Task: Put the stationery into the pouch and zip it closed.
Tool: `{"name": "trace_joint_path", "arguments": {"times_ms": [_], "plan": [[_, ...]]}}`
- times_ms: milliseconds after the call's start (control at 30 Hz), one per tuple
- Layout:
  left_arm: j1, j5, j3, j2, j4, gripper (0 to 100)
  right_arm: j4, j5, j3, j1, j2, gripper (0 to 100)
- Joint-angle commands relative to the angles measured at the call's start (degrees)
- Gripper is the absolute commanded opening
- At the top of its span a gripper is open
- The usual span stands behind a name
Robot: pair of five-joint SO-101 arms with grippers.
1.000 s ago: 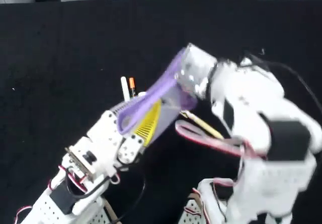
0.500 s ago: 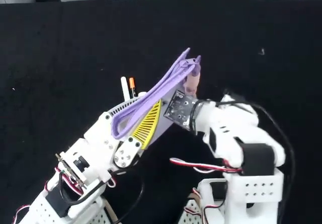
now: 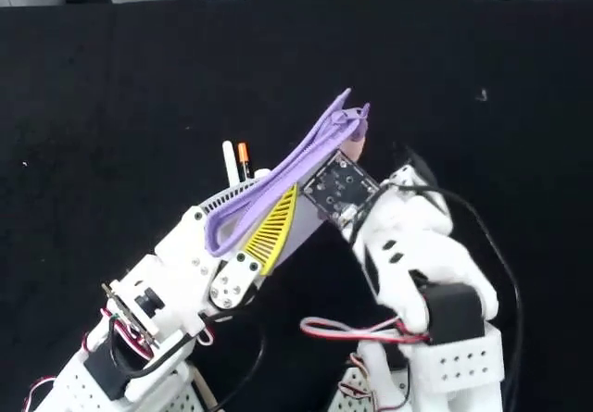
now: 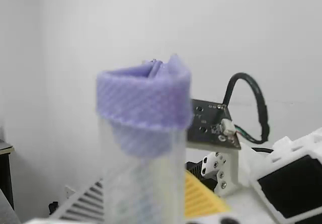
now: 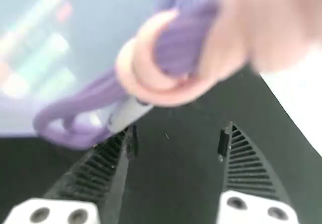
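Note:
A purple pouch [image 3: 278, 185] with a clear body hangs tilted above the black table [image 3: 111, 88], and my left gripper [image 3: 269, 225] is shut on its lower end. Its mesh rim [image 4: 143, 100] rises close in the left wrist view, beside the yellow finger [image 4: 201, 201]. At the raised far end hangs a pink ring [image 5: 166, 78] on the zipper pull [image 3: 355, 134]. My right gripper [image 5: 176, 131] stands open just short of that ring, touching nothing; in the high view it sits under the pouch tip [image 3: 350, 157]. Blurred stationery [image 5: 35, 43] shows through the pouch wall.
A white pen tip [image 3: 230, 164] and an orange pen tip [image 3: 243, 158] show beside the pouch's lower end; whether they are inside it is unclear. Both arm bases crowd the near edge. The right arm's camera board [image 4: 211, 128] sits close beside the pouch.
The right arm came down from over the pouch's top and pulled back, then turned its wrist under the far end. The pouch and left arm have held still over the last half second.

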Motion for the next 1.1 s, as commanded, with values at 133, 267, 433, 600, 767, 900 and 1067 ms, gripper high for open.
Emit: {"name": "trace_joint_path", "arguments": {"times_ms": [133,267,433,600,767,900,1067], "plan": [[0.66,0.09,-4.00,-0.70,-0.26,3,-0.97,-8.00,-0.40,-5.63,-3.38,26.6],[0.66,0.09,-4.00,-0.70,-0.44,3,2.64,-8.35,-0.84,-5.63,-6.20,26.6],[-3.47,0.09,-4.09,-0.70,-0.62,3,8.00,-8.62,-0.84,-5.54,-13.23,26.6],[-3.82,0.44,-4.35,-0.70,-0.62,3,11.69,-11.34,0.40,-5.80,-18.59,26.6],[-3.65,8.09,-6.55,-0.53,-0.26,3,4.66,-13.54,7.52,-5.71,-19.91,26.6],[-3.65,8.97,-6.37,-0.53,-0.18,3,-3.69,-13.54,12.35,-5.54,-19.74,26.6],[-3.65,8.97,-6.20,-0.53,-0.18,3,-7.91,-13.19,13.49,-5.45,-19.74,26.6]]}}
